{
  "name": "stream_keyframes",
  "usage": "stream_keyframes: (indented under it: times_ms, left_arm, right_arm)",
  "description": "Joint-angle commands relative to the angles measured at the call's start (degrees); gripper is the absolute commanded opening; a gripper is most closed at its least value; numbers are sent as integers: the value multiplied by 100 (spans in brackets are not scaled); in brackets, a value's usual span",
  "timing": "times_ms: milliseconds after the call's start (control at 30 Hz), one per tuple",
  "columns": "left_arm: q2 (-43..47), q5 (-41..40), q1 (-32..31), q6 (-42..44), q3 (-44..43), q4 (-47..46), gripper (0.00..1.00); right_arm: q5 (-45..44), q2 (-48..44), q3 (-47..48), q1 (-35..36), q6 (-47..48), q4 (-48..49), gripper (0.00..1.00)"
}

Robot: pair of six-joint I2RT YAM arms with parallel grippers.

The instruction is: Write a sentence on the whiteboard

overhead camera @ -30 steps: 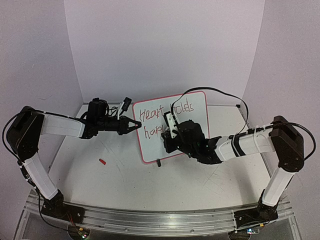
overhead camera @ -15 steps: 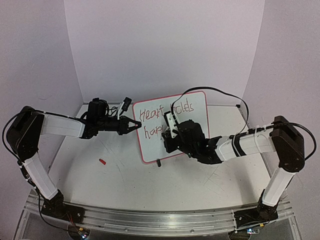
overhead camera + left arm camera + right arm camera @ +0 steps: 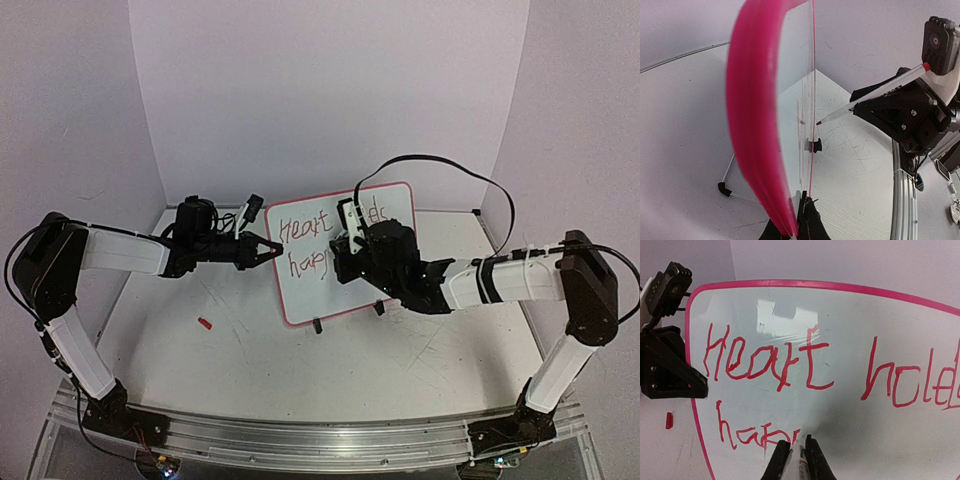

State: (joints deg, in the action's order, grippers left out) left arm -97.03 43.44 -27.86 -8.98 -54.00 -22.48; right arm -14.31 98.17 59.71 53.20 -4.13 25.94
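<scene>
Both tools are clamped: left tool pinches the left edge of the glossy, pink-rimmed, round-cornered whiteboard, upright on the scuffed white desk; right tool grips a slim white red-tipped marker by its face.

— We have bright, soft, even light; shadows on the counter are faint.
— We do catch a pale glare patch on the whiteboard above the right tool, and grey shade beside it.
— Against the left tool, the pink rim is a bowed, out-of-focus smear for us.
— Yet the marker beyond that tool looks sharp, while lines curve toward the edges.
</scene>
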Motion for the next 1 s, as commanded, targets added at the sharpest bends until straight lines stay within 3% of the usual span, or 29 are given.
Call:
stream_keyframes:
  times_ms: [0, 367, 733, 967]
  left_arm:
    - [14, -907, 70, 756, -67, 271, 0]
    - [-3, -907, 70, 767, -78, 277, 0]
    - [9, -922, 66, 776, -75, 279, 0]
    - [-8, -916, 72, 775, -92, 287, 0]
  right_arm:
    - [-61, 140, 348, -48, 167, 170, 0]
    - [61, 288, 418, -116, 106, 169, 0]
    - [-579, 227, 263, -139, 131, 242, 0]
    - [-501, 107, 19, -128, 16, 179, 0]
